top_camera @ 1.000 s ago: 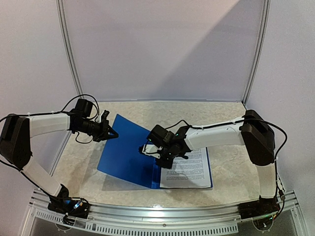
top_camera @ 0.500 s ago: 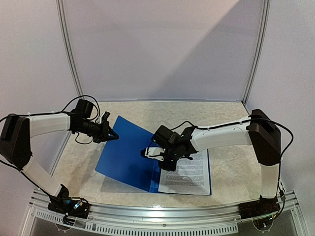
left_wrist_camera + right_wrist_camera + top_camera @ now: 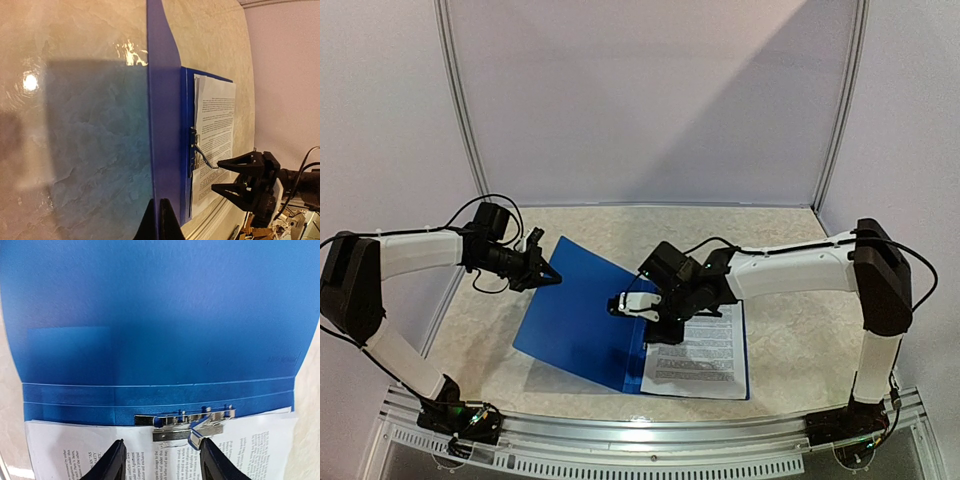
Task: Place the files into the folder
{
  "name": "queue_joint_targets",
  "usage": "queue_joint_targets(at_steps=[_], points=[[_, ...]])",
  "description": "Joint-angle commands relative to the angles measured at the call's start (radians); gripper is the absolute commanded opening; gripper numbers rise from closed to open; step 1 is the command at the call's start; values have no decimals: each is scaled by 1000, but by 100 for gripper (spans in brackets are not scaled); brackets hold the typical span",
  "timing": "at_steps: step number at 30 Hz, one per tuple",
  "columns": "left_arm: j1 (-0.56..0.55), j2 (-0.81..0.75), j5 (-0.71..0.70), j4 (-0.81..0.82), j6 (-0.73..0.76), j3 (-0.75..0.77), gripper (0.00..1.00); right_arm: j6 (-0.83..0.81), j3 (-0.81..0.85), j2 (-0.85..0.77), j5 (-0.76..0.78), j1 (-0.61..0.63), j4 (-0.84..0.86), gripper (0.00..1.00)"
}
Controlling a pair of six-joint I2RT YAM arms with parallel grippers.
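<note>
The dark-blue folder (image 3: 575, 310) lies open on the table. My left gripper (image 3: 548, 272) is shut on the far-left edge of its cover (image 3: 162, 125) and holds it raised and tilted. The files (image 3: 705, 350), white printed sheets, lie on the folder's right half. Their left edge is under the metal clip (image 3: 185, 422) at the spine, whose lever (image 3: 196, 437) stands up. My right gripper (image 3: 161, 445) is open just above the clip, one finger on each side of it and the right fingertip close to the lever. The cover label shows faintly through the plastic (image 3: 70, 352).
The marble-patterned table (image 3: 790, 330) is bounded by a metal rail (image 3: 650, 445) at the near edge and pale walls with grey frame posts (image 3: 460, 120) behind. The right arm (image 3: 790, 270) reaches over the files from the right.
The right gripper has shifted a little to the right over the spine and turned. The folder and files have slid slightly toward the near edge. The left gripper still holds the cover.
</note>
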Motion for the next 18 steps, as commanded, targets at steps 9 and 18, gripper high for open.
queue_joint_targets(at_steps=[9, 18], points=[[-7, -23, -11, 2, 10, 6, 0, 11, 14, -46, -167, -59, 0, 26], [-6, -22, -9, 4, 8, 5, 0, 22, 40, -12, -140, -78, -5, 29]])
